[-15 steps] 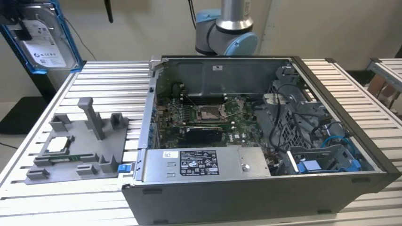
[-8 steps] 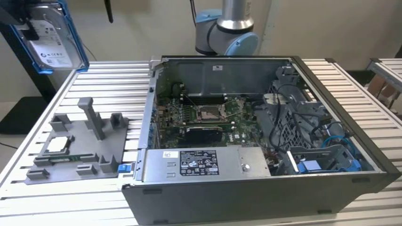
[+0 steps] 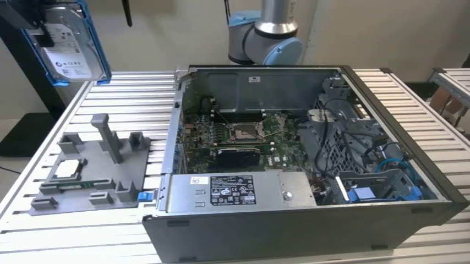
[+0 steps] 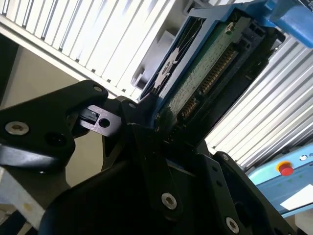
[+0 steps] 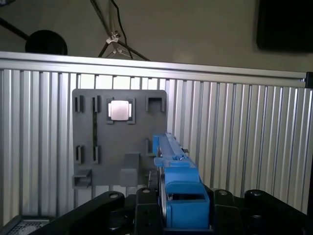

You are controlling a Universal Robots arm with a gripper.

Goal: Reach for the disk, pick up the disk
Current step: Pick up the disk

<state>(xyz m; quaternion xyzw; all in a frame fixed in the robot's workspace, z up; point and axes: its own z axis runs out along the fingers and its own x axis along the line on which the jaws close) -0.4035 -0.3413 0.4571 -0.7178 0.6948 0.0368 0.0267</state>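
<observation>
The disk [image 3: 70, 47], a silver drive with a white label in a blue bracket, hangs upright high above the slatted table at the exterior view's far left. My black gripper [image 3: 44, 32] is shut on its upper end. In the second wrist view the disk's green circuit board [image 4: 205, 78] runs out from between my fingers [image 4: 146, 127]. The first wrist view has the disk [image 5: 178, 171] edge-on, clamped by the gripper [image 5: 183, 215], above the table and beside the grey fixture.
A grey plastic fixture [image 3: 88, 170] with a small square silver chip [image 3: 67, 169] lies on the table below the disk. An open computer case [image 3: 411, 170] stands at the exterior view's right, a long grey metal box [image 3: 235, 190] along its near side.
</observation>
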